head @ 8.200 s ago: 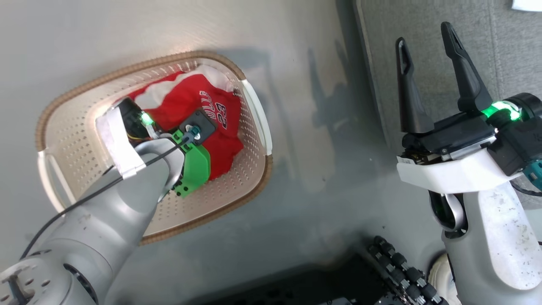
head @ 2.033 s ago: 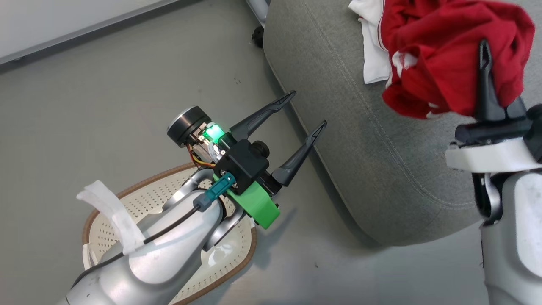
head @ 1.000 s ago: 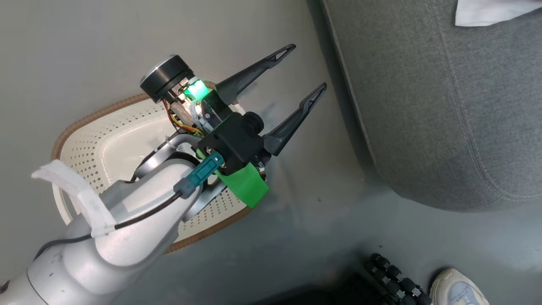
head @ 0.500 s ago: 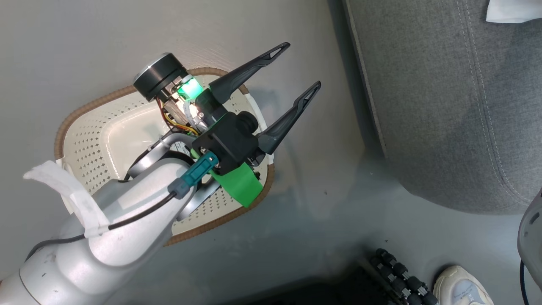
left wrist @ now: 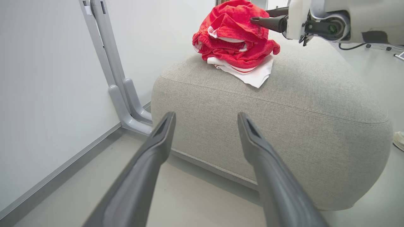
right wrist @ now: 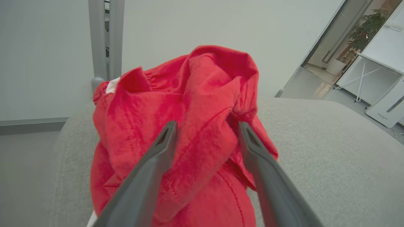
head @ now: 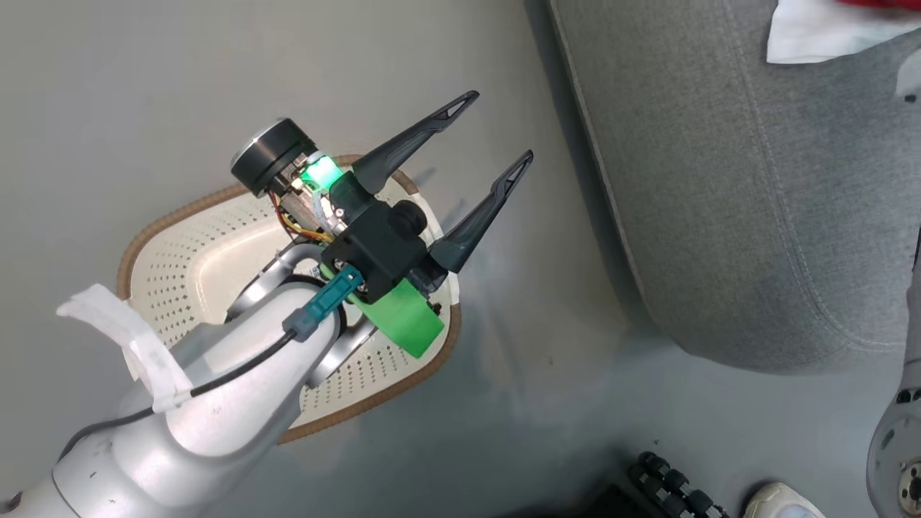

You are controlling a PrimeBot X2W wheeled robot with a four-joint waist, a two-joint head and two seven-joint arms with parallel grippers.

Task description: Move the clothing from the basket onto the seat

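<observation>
The clothing (left wrist: pixel 236 34), a red heap with white trim, lies on top of the grey seat (left wrist: pixel 284 104). My right gripper (right wrist: pixel 208 124) is open, its fingers wide apart on either side of a fold of the clothing (right wrist: pixel 189 94); from the left wrist it reaches in at the heap's top (left wrist: pixel 262 17). My left gripper (head: pixel 498 124) is open and holds nothing, hanging above the cream basket (head: pixel 180 216), whose smooth floor shows bare. Its fingers point toward the seat (head: pixel 719 180). White and red cloth (head: pixel 813 36) shows at the seat's far corner.
Grey floor lies between the basket and the seat. A metal stand's feet (left wrist: pixel 126 104) sit by the wall left of the seat. A shoe (head: pixel 781 503) and my base's dark rollers (head: pixel 676 482) are at the bottom right. My right forearm (head: pixel 892 446) crosses the right edge.
The right gripper, shut on the red clothing above the seat two seconds ago, now has its fingers apart around it. The head camera has shifted; the left gripper stays open over the basket.
</observation>
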